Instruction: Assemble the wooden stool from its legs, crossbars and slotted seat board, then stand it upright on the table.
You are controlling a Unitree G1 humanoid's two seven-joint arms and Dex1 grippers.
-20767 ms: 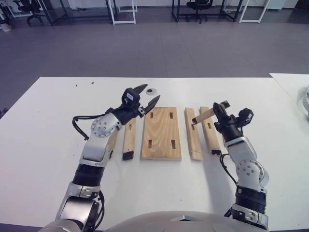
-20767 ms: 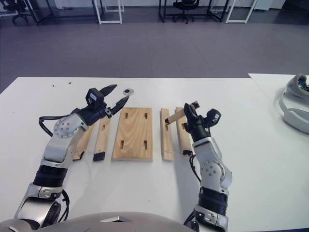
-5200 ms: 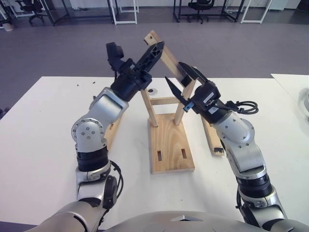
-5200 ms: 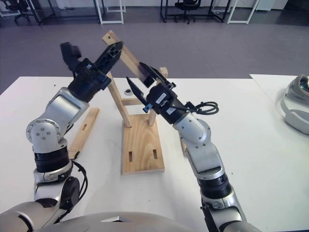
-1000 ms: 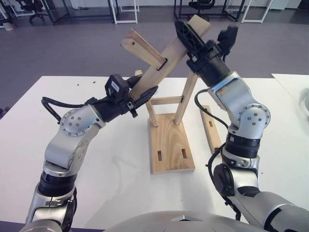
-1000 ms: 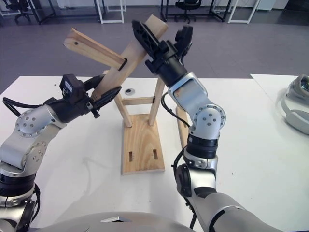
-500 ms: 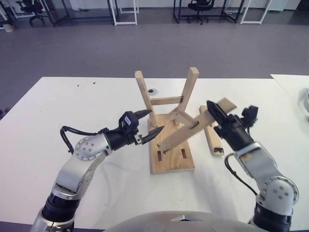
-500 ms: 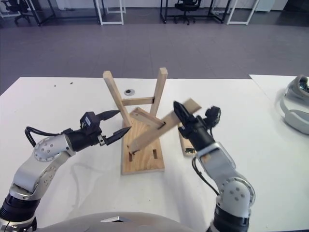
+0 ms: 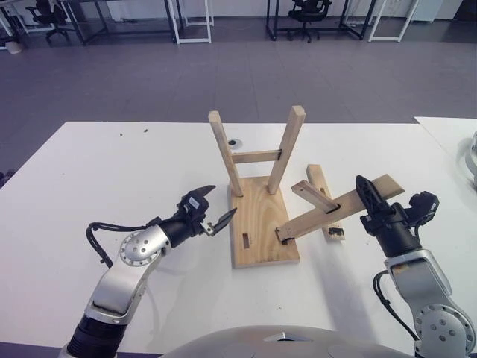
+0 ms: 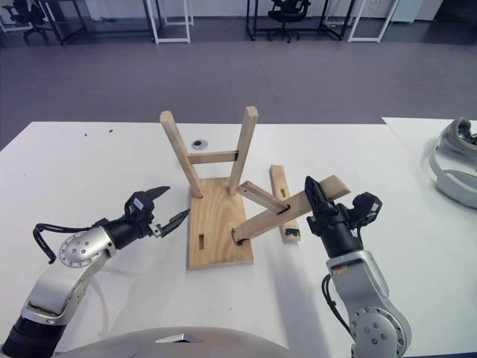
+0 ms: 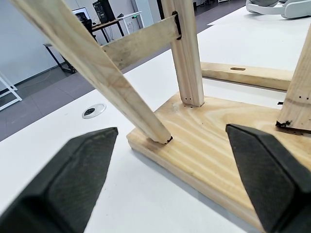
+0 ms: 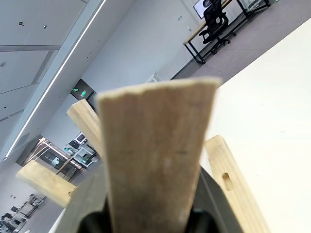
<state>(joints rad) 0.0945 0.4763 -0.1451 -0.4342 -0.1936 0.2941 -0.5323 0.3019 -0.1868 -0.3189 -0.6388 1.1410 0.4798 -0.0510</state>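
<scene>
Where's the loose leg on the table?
In the left eye view, the loose leg lies flat on the table, right of the seat board, under the slanted leg held in the right gripper.

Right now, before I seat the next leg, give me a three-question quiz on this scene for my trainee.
1. Fill in: ___ legs stand upright in the seat board, joined by a crossbar.
2. What does the right gripper hold? A) the seat board; B) a tilted leg with a second crossbar fixed to it; C) nothing.
3. True or false: the left gripper is shut on a leg.
Key: 1 two. 2 B. 3 false, it is open and empty, to the left of the seat board.
</scene>
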